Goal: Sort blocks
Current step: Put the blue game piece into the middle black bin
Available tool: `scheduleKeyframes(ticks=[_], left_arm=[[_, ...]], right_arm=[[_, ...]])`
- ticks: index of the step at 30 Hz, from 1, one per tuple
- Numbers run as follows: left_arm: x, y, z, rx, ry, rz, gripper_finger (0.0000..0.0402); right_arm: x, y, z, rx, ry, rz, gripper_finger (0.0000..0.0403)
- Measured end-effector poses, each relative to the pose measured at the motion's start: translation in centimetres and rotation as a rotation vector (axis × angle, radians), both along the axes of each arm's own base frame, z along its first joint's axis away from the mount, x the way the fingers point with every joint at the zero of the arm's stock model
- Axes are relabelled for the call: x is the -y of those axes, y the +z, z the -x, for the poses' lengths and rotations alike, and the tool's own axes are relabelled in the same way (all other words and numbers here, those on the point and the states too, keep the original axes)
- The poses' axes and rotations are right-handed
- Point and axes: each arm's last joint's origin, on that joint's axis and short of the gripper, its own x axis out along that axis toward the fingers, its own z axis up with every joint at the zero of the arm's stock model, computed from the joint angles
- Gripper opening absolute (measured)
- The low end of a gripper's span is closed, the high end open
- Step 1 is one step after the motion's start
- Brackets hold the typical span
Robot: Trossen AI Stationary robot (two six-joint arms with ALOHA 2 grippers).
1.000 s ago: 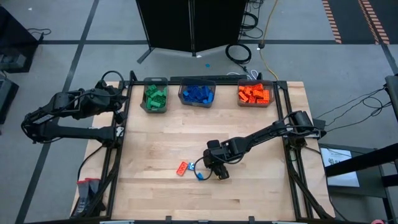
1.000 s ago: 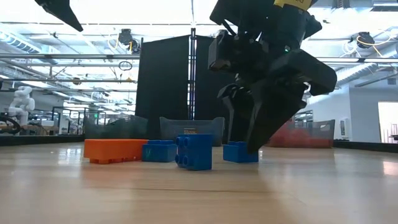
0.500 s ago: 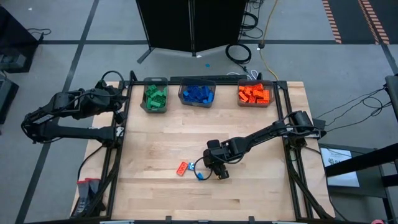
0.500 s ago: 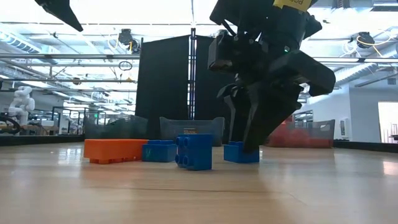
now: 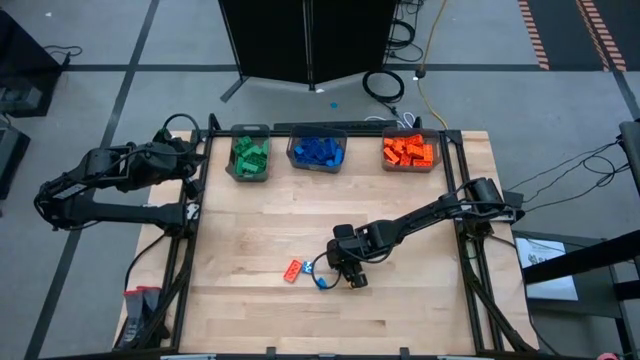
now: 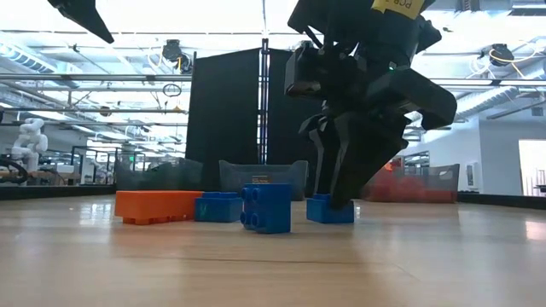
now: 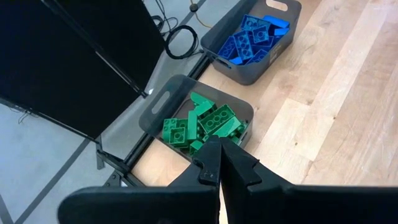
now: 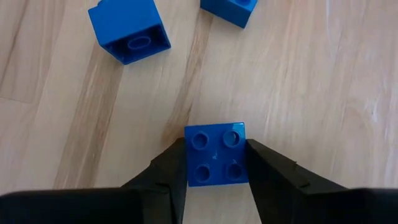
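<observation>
Blocks mostly fill the three bins [image 5: 318, 165] at the table's far edge, but a few lie loose mid-table: an orange brick [image 5: 293, 269] and three blue ones, one of which, a four-stud blue block [image 8: 216, 154], sits between the right gripper [image 8: 216, 167] fingers, which press its two sides. I'd judge the pinch should seat squarely before any lift, then go to the blue bin. The left gripper [image 7: 219, 167] waits pressed together near the green bin [image 7: 163, 104]

Blue blocks [image 8: 215, 154], an orange block [image 6: 158, 205], grey bins [image 7: 163, 107], pale wooden table [image 5: 260, 230].
</observation>
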Motion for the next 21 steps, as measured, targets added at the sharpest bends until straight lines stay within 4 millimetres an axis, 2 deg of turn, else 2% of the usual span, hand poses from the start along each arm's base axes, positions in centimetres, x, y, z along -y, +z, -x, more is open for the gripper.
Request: scheduleKeyframes(ticks=[10,21], left_arm=[[0.0,0.0,0.0,0.0,0.0,0.0,0.0],[0.0,0.0,0.0,0.0,0.0,0.0,0.0]], right_arm=[[0.0,0.0,0.0,0.0,-0.001,0.003,0.0129],[0.0,1.9,-0.6,-0.044,0.029,0.052,0.013]])
